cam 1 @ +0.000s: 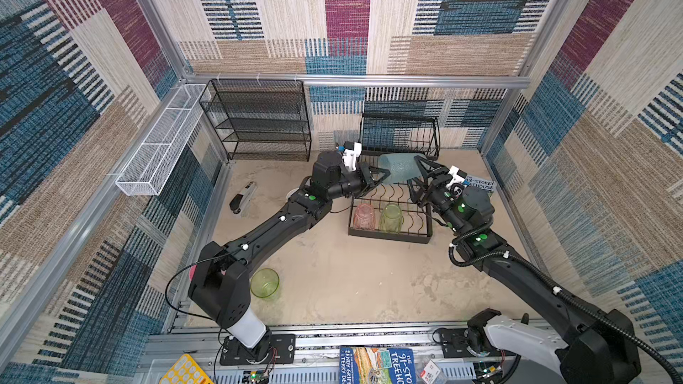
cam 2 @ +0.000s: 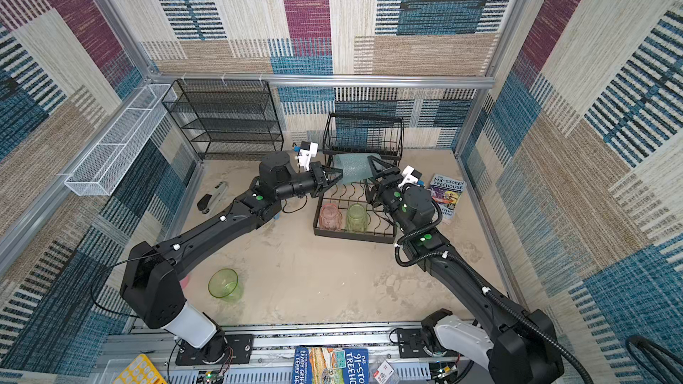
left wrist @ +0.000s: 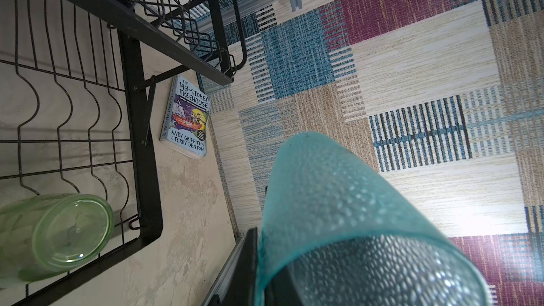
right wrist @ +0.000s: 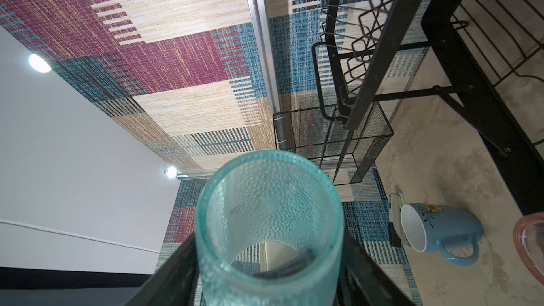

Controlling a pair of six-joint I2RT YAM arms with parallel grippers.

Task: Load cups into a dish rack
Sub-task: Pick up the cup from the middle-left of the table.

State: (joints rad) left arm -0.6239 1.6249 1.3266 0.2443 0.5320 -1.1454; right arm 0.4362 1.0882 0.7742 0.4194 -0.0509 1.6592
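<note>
- The teal cup (cam 1: 397, 169) lies level in the air over the back of the dish rack's (cam 1: 388, 236) lower tray, between the two grippers.
- The left gripper (cam 1: 379, 176) is clamped tight on the cup's wall at one end. In the left wrist view one finger (left wrist: 248, 260) is outside and another shows darkly through the wall.
- The right gripper (cam 1: 413, 171) stands partly spread around the other end. Its fingers (right wrist: 170, 269) seem to lie against the cup's sides, but I cannot tell whether they press it.
- A peach-pink cup (cam 1: 364, 216) and a green cup (cam 1: 391, 217) stand upside down, side by side, at the front of the lower tray.
- A second green cup (cam 1: 265, 282) stands mouth up on the table near the left arm's base.
- A blue mug (right wrist: 441, 228) stands mouth up on the table.
</note>
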